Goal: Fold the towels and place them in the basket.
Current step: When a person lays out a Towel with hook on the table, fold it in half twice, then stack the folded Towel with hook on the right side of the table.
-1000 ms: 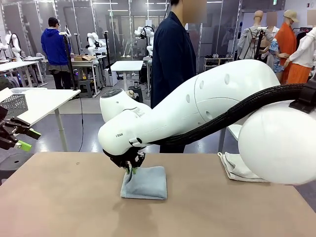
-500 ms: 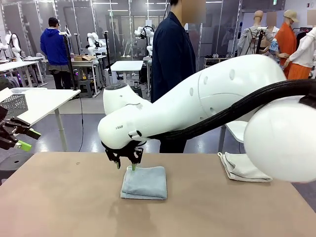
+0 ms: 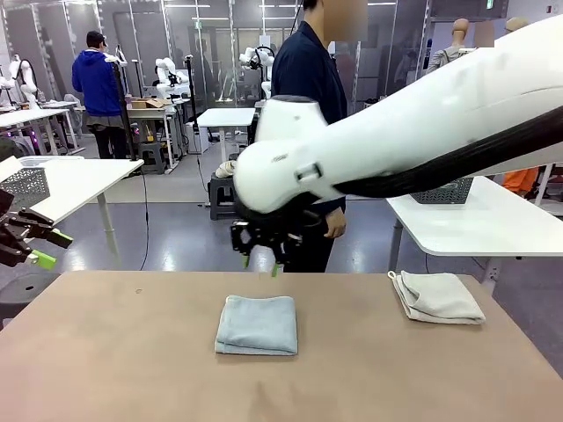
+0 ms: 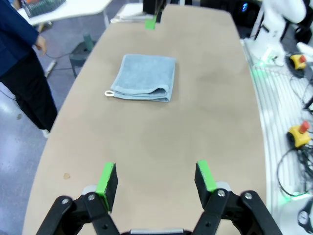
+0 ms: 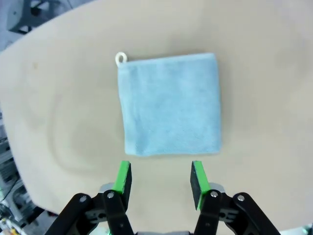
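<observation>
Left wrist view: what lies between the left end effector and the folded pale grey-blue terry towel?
Nothing: in the left wrist view, bare tan tabletop runs from the open left end effector to the folded pale grey-blue terry towel.

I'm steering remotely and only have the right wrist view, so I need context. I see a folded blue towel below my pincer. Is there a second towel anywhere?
Observer: Yes. A folded cream towel lies on the table toward the robot's right, apart from the blue towel.
Operator: Where is the left pincer?
Observer: The left pincer is at the table's left end, open and holding nothing, aimed along the table at the blue towel.
Operator: Is anyone near the table?
Observer: A person in a dark jacket stands at the far side, behind the right pincer, which is open above the table.
</observation>
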Robot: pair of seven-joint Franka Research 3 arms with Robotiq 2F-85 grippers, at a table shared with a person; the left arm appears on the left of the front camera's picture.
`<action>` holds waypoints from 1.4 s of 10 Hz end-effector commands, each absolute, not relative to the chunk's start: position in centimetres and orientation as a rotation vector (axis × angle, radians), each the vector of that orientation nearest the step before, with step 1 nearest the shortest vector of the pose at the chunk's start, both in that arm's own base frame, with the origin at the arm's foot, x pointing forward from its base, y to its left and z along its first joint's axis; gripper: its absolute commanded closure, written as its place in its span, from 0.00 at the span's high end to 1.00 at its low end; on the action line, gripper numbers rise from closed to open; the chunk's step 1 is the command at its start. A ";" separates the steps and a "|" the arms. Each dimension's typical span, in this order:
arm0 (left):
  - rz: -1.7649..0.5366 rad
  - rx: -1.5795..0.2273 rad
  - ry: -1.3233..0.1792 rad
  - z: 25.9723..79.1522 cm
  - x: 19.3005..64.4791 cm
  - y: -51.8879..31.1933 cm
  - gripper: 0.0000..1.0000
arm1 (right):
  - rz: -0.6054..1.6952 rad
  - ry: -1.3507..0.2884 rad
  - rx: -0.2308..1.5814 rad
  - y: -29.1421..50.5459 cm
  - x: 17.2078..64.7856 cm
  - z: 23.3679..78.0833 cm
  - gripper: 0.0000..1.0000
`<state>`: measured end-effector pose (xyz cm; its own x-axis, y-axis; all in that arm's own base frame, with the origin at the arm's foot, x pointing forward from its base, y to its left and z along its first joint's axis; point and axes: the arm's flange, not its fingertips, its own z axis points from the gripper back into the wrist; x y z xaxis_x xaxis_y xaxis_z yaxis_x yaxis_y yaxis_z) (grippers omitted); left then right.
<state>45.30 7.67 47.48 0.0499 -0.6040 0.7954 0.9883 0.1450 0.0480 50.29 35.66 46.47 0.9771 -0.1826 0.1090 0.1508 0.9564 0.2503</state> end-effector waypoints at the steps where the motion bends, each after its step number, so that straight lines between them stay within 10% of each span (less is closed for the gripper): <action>1: -1.344 -0.625 -0.799 47.6 45.1 7.7 0.81 | -0.139 -0.105 0.325 31.1 48.2 45.7 0.62; 14: -1.344 -0.625 -0.799 47.6 45.1 7.7 0.81 | -0.117 -0.095 0.318 29.5 48.2 46.1 0.62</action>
